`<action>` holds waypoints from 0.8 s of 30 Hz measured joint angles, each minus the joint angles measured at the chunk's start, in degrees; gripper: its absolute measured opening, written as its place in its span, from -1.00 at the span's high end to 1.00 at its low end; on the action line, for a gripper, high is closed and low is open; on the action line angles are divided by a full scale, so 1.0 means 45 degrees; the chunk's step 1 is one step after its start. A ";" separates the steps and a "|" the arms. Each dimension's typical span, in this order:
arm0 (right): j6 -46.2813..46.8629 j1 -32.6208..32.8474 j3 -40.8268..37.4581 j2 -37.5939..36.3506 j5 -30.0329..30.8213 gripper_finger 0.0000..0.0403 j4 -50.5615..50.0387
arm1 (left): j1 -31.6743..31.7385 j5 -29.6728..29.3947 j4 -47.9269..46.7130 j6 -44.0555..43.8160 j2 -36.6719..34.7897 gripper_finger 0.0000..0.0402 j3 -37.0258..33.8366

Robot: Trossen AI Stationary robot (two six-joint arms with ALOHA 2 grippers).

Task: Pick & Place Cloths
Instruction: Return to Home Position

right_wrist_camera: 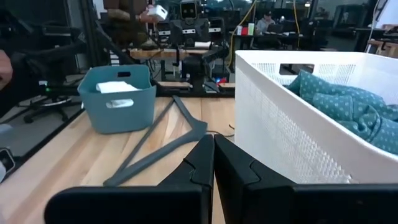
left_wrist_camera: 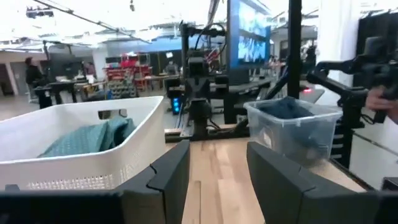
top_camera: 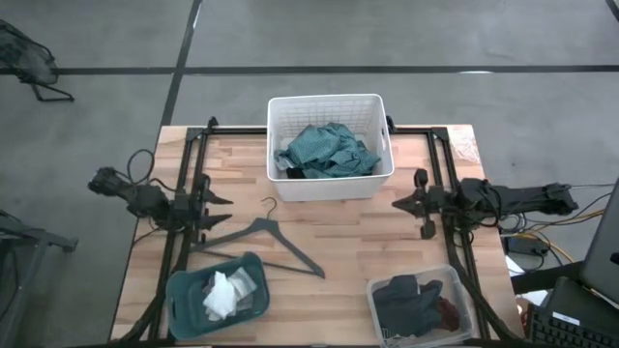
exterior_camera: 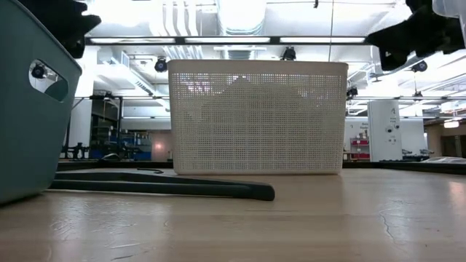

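A large teal-green cloth (top_camera: 327,150) lies in the white mesh basket (top_camera: 280,116) at the table's far middle, with a dark piece (top_camera: 293,172) at its near left corner. Small white pieces (top_camera: 224,293) lie in the teal bin (top_camera: 184,290) at the near left. Dark grey and maroon cloths (top_camera: 416,302) fill the clear bin (top_camera: 375,295) at the near right. My left gripper (top_camera: 224,207) waits open at the table's left, empty. My right gripper (top_camera: 398,204) waits shut at the right, empty.
A dark grey clothes hanger (top_camera: 266,242) lies flat on the wooden table between the basket and the teal bin. Bare table lies between the two grippers and in the near middle. Black frame rails (top_camera: 189,174) run along both sides.
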 joint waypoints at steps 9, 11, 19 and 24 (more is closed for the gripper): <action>-0.0286 0.0015 -0.0959 -0.1372 -0.0342 0.96 -0.0408 | -0.0005 0.0663 -0.0326 -0.0026 -0.1044 0.18 -0.0770; -0.0284 0.0015 -0.1165 -0.1566 -0.0360 0.96 -0.0370 | -0.0005 0.0476 -0.0207 -0.0049 -0.1044 0.18 -0.0968; -0.0330 0.0015 -0.2257 -0.2044 -0.0727 0.96 -0.0289 | -0.0005 -0.0491 -0.0081 0.0002 -0.1049 0.18 -0.1274; -0.0302 0.0010 -0.2374 -0.1981 -0.0609 0.96 0.0157 | -0.0005 -0.1651 -0.0056 0.0338 -0.1042 0.18 -0.1324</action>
